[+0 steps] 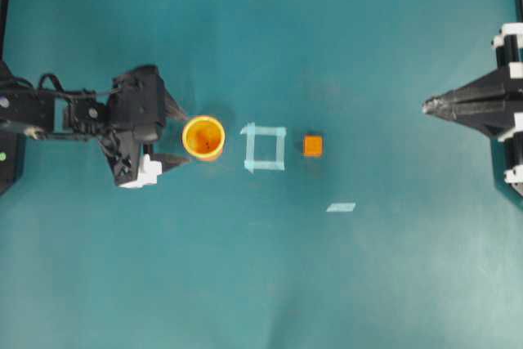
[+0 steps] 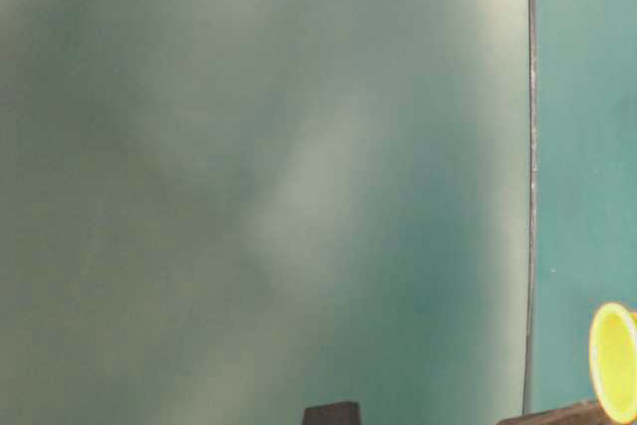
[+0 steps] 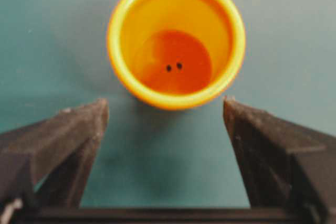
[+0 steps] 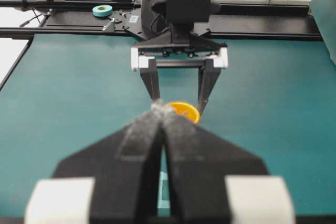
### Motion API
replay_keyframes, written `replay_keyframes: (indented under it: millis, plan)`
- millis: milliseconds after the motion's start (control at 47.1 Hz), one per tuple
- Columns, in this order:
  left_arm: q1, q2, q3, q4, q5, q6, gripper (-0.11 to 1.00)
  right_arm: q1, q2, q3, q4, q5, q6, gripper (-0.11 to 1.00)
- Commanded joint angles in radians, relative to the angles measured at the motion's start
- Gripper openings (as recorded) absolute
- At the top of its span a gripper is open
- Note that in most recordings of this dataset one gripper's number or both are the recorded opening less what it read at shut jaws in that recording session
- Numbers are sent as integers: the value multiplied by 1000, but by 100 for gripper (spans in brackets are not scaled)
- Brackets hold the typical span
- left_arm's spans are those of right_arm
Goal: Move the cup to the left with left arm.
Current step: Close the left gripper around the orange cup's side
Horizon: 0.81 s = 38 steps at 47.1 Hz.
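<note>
Small round orange-yellow plastic cup (image 1: 203,137) left of centre, upright, two dark specks inside; black left gripper (image 1: 178,134) spread apart beside it, right gripper (image 4: 160,116) pressed together.

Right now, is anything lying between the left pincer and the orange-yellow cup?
Nothing: in the left wrist view only bare teal table separates the open left pincer from the small round orange-yellow plastic cup. The overhead view agrees.

Cup (image 1: 203,137): small, round, orange-yellow plastic, yellow rim, darker orange inside, two dark specks on bottom. Upright on teal table (image 1: 261,284), mouth up, empty.

Left arm (image 1: 78,112): black, white clip, cables. Fingers (image 1: 174,106) spread wide, tips just left of cup, not touching.
</note>
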Motion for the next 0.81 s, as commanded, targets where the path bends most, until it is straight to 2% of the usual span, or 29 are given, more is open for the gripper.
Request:
replay_keyframes:
  millis: [0,531,786]
  plan:
    - [3,6,-26,2,-26,0,86,0,3,-32,0,-3,0,0]
    - [-20,112,-69,2,-127,0,86,0,3,-35,2,-3,0,0]
    - [-20,118,-72,2,-173,2,86,0,3,-35,0,-3,0,0]
